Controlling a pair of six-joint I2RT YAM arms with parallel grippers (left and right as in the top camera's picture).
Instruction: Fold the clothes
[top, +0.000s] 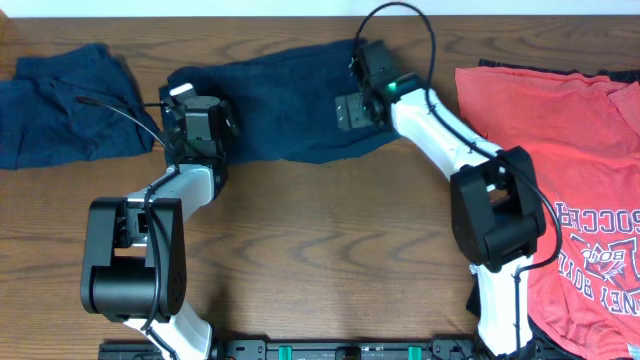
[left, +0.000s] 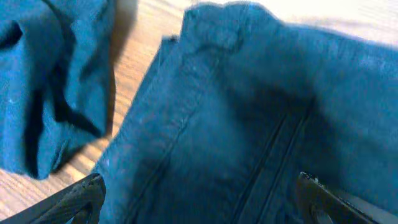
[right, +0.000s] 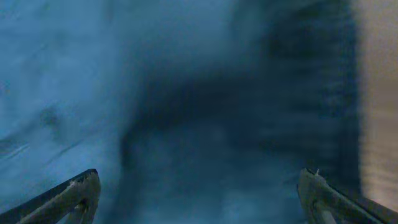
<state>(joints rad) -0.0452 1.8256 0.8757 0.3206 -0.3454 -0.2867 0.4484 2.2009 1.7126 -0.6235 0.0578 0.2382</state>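
Note:
A crumpled navy T-shirt (top: 290, 105) lies at the back middle of the table. My left gripper (top: 205, 128) is over its left edge and my right gripper (top: 360, 95) over its right end. In the left wrist view the gripper (left: 199, 194) stands wide open above the shirt's seamed fabric (left: 249, 112), holding nothing. The right wrist view shows the gripper (right: 199, 190) open too, close over blurred navy cloth (right: 186, 93). A second navy shirt (top: 65, 105) lies bunched at the far left. A coral-red shirt (top: 570, 170) with printed lettering is spread on the right.
Brown wooden table (top: 330, 230) shows in front of the shirts. The second navy shirt (left: 43, 93) lies just left of the left gripper, with a strip of table (left: 134, 74) between it and the middle shirt. The arm bases stand at the front edge.

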